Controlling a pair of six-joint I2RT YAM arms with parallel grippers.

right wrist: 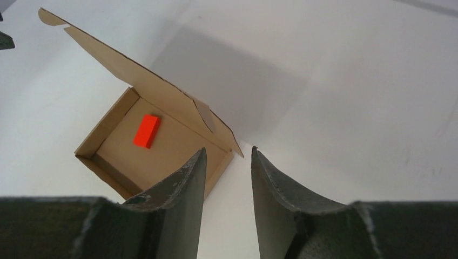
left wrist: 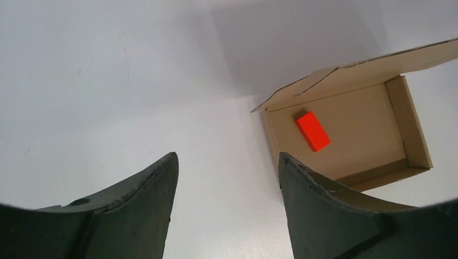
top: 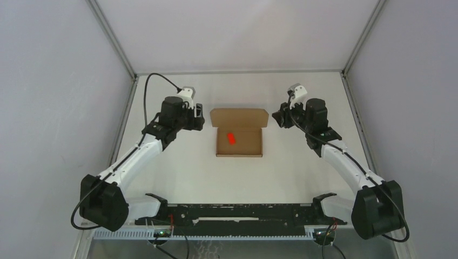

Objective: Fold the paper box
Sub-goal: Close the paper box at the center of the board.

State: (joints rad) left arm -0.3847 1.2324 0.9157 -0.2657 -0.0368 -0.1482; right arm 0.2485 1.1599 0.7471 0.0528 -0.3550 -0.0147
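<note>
Both spread and empty, your left end effector (left wrist: 227, 162) and right end effector (right wrist: 228, 154) flanked the brown cardboard box (top: 249, 143); its raised lid (top: 239, 117) needed folding down.

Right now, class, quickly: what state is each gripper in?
Left gripper: open wide, holding nothing.
Right gripper: open with a narrower gap, holding nothing.

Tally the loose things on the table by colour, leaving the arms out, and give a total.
Brown: 1, the paper box, lid open
Red: 1, the small block lying inside it
Total: 2
</note>
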